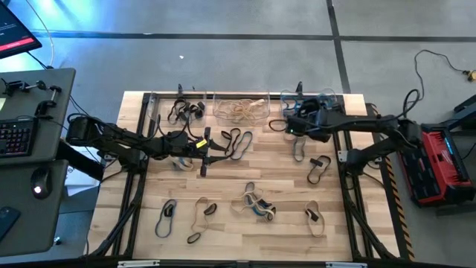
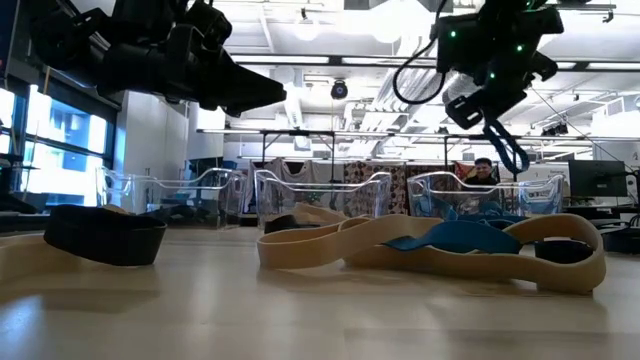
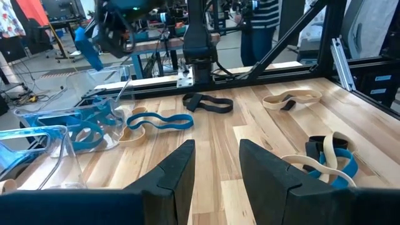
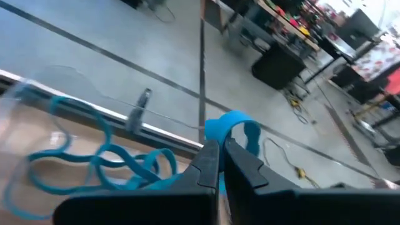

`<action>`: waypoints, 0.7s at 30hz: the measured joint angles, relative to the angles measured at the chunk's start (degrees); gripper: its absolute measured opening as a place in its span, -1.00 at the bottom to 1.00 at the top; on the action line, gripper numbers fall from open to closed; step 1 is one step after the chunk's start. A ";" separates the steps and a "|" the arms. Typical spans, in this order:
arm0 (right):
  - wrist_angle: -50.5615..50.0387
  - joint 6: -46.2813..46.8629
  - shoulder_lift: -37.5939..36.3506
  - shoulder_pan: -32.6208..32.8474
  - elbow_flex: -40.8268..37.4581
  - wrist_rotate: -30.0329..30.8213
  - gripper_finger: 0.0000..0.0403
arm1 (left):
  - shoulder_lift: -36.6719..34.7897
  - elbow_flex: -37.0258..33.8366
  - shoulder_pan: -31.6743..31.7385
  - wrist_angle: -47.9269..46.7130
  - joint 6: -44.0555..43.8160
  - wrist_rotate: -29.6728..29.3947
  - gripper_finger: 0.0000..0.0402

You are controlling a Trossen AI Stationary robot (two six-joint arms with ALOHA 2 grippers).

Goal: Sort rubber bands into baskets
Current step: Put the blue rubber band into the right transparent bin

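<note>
Grey concrete floor all around the wooden table, desk with a keyboard at 9 o'clock, ceiling strip lights on.

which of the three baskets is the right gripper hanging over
The basket of blue bands, at the right end of the back row. The right gripper hangs over it, jaws shut on a blue band; the other two hold black and tan bands.
</note>
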 joint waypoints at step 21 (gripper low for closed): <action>14.43 -27.83 12.33 -14.19 -0.02 -16.87 -1.00 | 0.00 0.00 0.00 -0.08 0.42 0.00 -0.43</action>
